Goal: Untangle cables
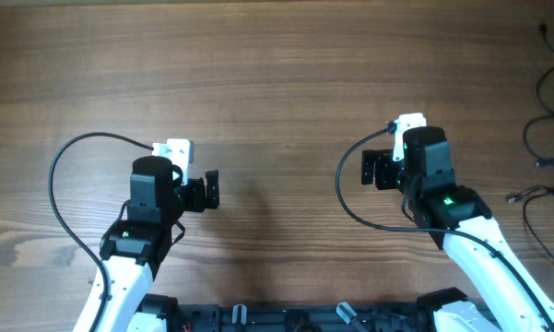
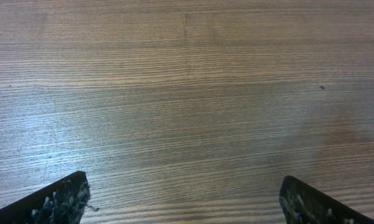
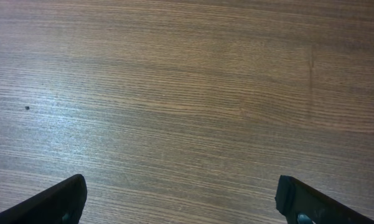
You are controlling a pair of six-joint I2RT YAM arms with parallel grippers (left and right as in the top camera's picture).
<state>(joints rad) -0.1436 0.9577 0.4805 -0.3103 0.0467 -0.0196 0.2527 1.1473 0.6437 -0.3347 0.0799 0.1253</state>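
Note:
The cables [image 1: 535, 193] are several thin black cords lying in loose loops at the far right edge of the wooden table, seen only in the overhead view, partly cut off by the frame edge. One small plug tip lies near the table's right side. My left gripper [image 1: 210, 191] is open and empty at centre left, far from the cables. My right gripper [image 1: 378, 169] is open and empty right of centre, well to the left of the cables. Both wrist views show only bare wood between the left fingertips [image 2: 183, 194] and the right fingertips [image 3: 180, 191].
The wooden table [image 1: 277, 83] fills the view. Thicker black wires fixed to the arms arc out beside each wrist [image 1: 60, 175]. The arm bases stand at the front edge [image 1: 286, 318].

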